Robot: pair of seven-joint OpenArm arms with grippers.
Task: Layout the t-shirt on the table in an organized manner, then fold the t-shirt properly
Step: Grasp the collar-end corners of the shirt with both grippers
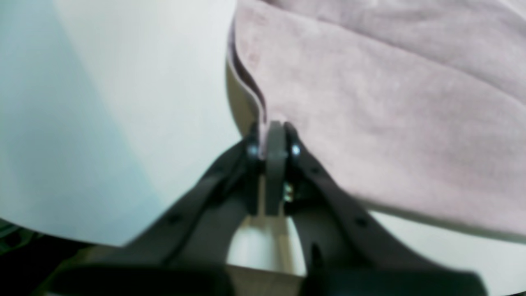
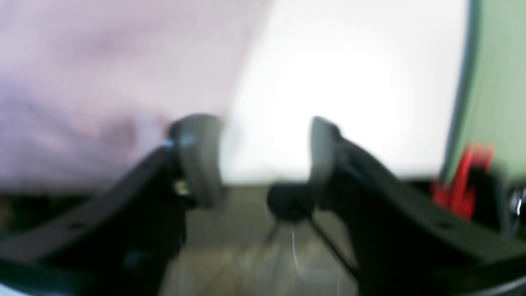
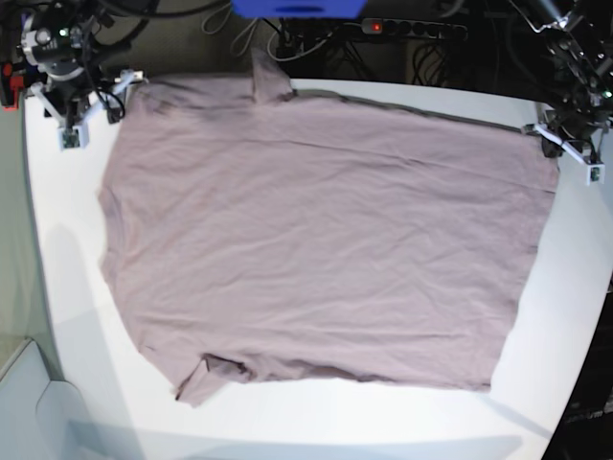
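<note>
In your left wrist view, the left gripper (image 1: 274, 137) is pinched closed on the hem corner of the t-shirt (image 1: 390, 123), cloth running up and to the right over the table (image 1: 135, 102).

In your right wrist view (badly blurred), the right gripper (image 2: 263, 152) stands open on nothing, the shirt just left of its left finger.

In the base view, the shirt lies flat, long axis across the table; the right gripper (image 3: 84, 107) sits just beside the shoulder corner it likely must take.
</note>
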